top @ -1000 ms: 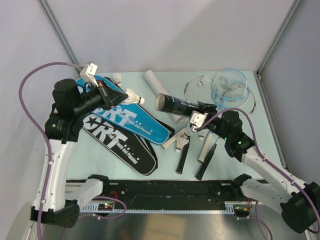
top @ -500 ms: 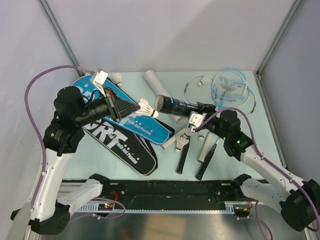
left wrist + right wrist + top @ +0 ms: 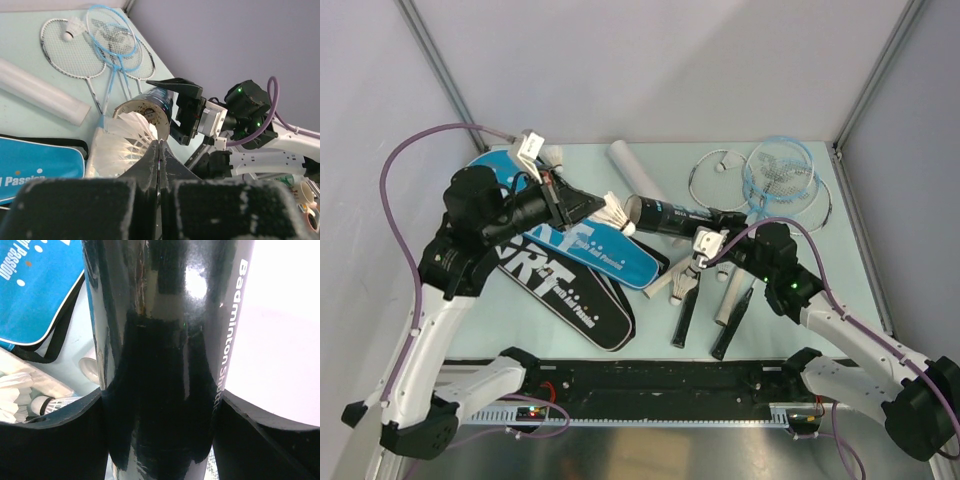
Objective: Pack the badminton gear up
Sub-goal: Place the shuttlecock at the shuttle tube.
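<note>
My left gripper [image 3: 592,205] is shut on a white feather shuttlecock [image 3: 616,213], pinching the edge of its skirt. In the left wrist view the shuttlecock [image 3: 122,145] sits just ahead of the closed left gripper [image 3: 161,145], right at the open mouth of the black tube [image 3: 145,107]. My right gripper [image 3: 725,222] is shut on that black tube [image 3: 665,214] and holds it off the table, mouth pointing left. The right wrist view is filled by the tube [image 3: 160,365] between both pads of the right gripper [image 3: 160,405].
A blue SPORT bag [image 3: 590,245] lies over a black one [image 3: 570,295] at the left. A white tube [image 3: 632,165] lies at the back. Rackets [image 3: 780,170] are heaped at the back right, their handles [image 3: 685,310] reaching forward. Loose shuttlecocks [image 3: 555,155] [image 3: 722,166] lie at the back.
My left arm has carried the shuttlecock to the right, from above the blue bag up to the mouth of the black tube. The right arm has barely shifted.
</note>
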You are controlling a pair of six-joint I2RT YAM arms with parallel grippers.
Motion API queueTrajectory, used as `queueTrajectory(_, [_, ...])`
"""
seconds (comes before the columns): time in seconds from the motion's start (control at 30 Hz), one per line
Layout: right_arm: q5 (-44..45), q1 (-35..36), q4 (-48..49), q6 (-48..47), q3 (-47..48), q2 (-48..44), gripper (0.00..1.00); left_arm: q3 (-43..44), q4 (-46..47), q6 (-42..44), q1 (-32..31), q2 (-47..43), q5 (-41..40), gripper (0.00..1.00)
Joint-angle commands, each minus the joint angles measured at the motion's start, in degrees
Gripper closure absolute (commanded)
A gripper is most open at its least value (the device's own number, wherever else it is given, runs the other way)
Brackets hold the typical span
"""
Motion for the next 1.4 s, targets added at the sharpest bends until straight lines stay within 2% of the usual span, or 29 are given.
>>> queueTrajectory(0.0, [0.9, 0.1, 3.2, 1.6, 0.4, -1.2, 0.71, 2.3, 2.6, 0.0, -0.5, -3.2, -6.4, 1.00])
queueTrajectory(0.17, [0.8, 0.0, 3.7, 2.5, 0.4, -1.3, 0.71, 1.8, 3.4, 0.3, -0.5, -4.3, -9.0, 1.00])
queueTrajectory(0.57, [1.2, 1.9, 5.4, 5.7, 0.4, -2.1, 0.71, -5.4, 12.4, -4.9, -2.0, -3.9, -4.5, 1.00])
queueTrajectory(0.9, [2.6, 4.5, 7.8, 6.9, 0.4, -0.8, 0.72, -11.5, 20.3, -7.6, -6.3, -1.1, -5.3, 1.00])
queueTrajectory(1.37, [3.0, 6.6, 11.1, 9.1, 0.4, 1.5, 0.72, -16.8, 24.2, -9.3, -11.2, 2.4, -7.8, 1.00])
